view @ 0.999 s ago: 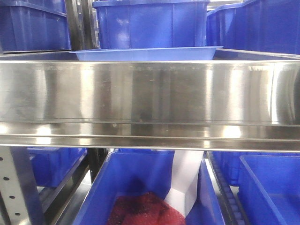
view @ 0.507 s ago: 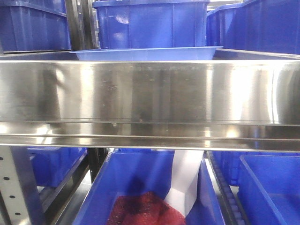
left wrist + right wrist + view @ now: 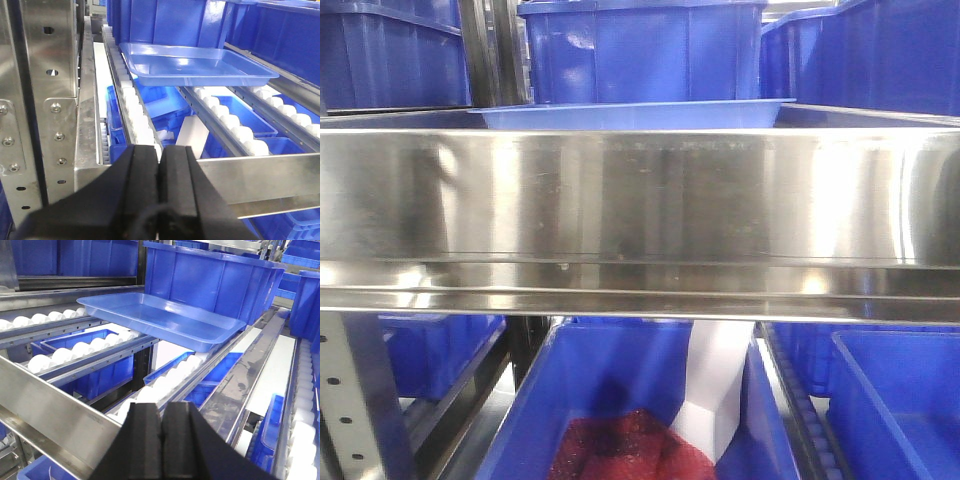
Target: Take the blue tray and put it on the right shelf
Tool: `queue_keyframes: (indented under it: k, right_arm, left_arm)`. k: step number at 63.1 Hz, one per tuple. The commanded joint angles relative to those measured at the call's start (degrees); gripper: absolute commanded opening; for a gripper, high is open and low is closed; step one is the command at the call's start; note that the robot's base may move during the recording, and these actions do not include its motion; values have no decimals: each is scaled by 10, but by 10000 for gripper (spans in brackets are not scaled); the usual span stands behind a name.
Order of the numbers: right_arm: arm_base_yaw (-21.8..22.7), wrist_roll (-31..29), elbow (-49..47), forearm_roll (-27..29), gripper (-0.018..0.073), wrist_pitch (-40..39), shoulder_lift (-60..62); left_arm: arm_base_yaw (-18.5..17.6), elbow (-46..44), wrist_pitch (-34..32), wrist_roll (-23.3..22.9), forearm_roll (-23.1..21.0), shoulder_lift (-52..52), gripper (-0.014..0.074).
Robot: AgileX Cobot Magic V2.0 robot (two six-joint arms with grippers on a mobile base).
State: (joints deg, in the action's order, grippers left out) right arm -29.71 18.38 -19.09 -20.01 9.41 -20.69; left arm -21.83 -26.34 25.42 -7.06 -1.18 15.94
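Note:
The blue tray (image 3: 630,115) lies flat on the white rollers of the right shelf (image 3: 640,200), just behind the shelf's broad steel front rail and in front of a deep blue bin. My left gripper (image 3: 160,150) is shut with nothing in it. It hangs in front of the rail (image 3: 260,175), well short of the tray (image 3: 195,65). My right gripper (image 3: 161,407) is also shut and empty, near the rail (image 3: 55,415), with the tray (image 3: 160,317) ahead and apart from it. Neither gripper shows in the front view.
Deep blue bins (image 3: 640,50) stand behind the tray and along both sides. On the level below, a bin (image 3: 620,400) holds a red mesh bundle (image 3: 630,445) and a white piece (image 3: 715,385). A grey perforated upright (image 3: 50,100) stands at the left.
Only the reflections on the steel rail have shifted slightly. The tray has not moved.

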Motion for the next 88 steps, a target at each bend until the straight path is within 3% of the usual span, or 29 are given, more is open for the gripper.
queue_keyframes:
  k: [1, 7, 16, 25, 35, 45, 47, 53, 88]
  right_arm:
    - [-1, -7, -17, -12, 51, -51, -3]
    - [-1, -7, -17, -12, 51, -50, -3]
    - [-1, -7, -17, -12, 51, -50, -3]
    - [-1, -7, -17, -12, 51, -50, -3]
    - [-1, -7, -17, -12, 51, -50, -3]
    - [-1, -7, -17, -12, 51, -50, -3]
    - [-1, -7, -17, -12, 51, -50, -3]
    - [-1, -7, -17, -12, 51, -50, -3]
    - [-1, -7, -17, -12, 51, -50, -3]
  left_arm:
    - [-4, -14, -45, 3, -6, 5, -48]
    - [21, -14, -44, 3, -13, -3, -48]
    - [96, 15, -57, 4, -20, -38, -48]
    - [153, 104, -138, 18, -21, -96, -48]
    - [184, 206, -213, 19, -25, -143, -48]
    - [189, 302, -289, 29, -45, -172, -48]
    - [189, 295, -243, 43, -54, -175, -48]
    - [189, 297, -239, 74, -83, -172, -48]
    - [189, 297, -254, 74, -83, -172, -48]
